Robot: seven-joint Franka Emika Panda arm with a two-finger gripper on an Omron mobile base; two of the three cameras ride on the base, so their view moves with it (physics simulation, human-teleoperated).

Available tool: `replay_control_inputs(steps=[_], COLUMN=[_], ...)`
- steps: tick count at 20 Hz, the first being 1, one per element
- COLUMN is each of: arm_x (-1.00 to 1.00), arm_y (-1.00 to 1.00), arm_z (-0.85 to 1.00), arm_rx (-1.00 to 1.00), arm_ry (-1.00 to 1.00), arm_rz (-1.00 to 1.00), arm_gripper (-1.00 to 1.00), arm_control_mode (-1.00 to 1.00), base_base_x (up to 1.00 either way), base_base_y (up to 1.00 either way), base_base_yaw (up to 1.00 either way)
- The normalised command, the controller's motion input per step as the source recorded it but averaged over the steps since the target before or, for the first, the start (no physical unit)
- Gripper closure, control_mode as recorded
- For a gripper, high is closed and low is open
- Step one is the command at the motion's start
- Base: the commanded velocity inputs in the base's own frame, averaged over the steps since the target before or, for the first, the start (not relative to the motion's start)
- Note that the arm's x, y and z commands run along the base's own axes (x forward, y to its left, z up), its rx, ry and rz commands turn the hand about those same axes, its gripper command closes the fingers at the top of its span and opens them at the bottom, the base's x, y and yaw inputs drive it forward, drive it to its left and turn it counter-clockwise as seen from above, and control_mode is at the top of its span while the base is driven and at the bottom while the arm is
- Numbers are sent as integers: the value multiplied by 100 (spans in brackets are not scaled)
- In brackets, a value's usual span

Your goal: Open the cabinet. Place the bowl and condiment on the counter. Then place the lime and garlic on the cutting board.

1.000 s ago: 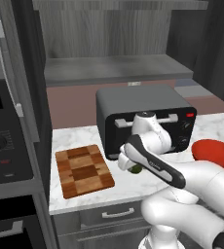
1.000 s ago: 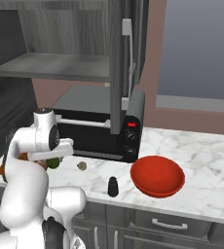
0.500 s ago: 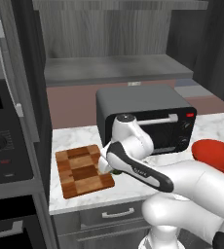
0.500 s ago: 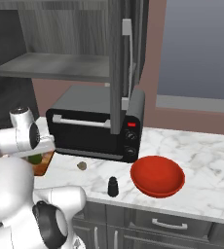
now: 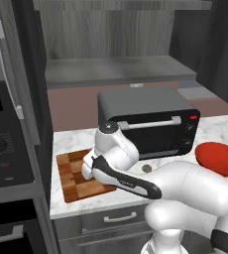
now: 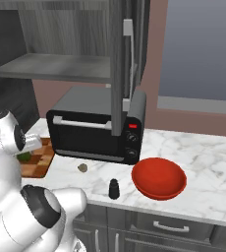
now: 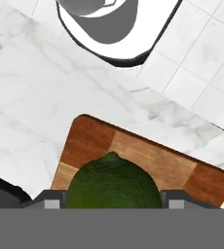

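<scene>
My gripper is shut on the lime, a dark green ball held over the chequered cutting board. In the right base view the lime shows green under the hand, above the board. The arm leans over the cutting board at the counter's left end. On the marble counter lie the beige garlic, the dark condiment and the red bowl. The cabinet stands open, its shelf bare.
A black toaster oven stands at the back of the counter, right of the board. The open cabinet door with its silver handle hangs in front of the oven. A stove panel sits to the left; grey drawers run below.
The arm has swung left from in front of the toaster oven to above the cutting board, carrying the lime. Bowl, condiment and garlic have stayed put.
</scene>
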Motion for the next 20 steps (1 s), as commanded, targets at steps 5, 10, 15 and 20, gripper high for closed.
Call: replay_control_inputs(steps=[5,10,15,20], arm_x=[37,33,8,0], arm_y=[43,34,8,0], arm_z=[0,0,-1,-3], arm_rx=[-1,-1,-1,0], arm_ry=[-10,-6,-1,0], arm_rz=[0,0,0,0], arm_gripper=[100,100,100,100], arm_control_mode=[-100,-100,-100,-100], base_base_x=[0,0,0,0], base_base_y=[0,0,0,0], base_base_yaw=[0,0,0,0])
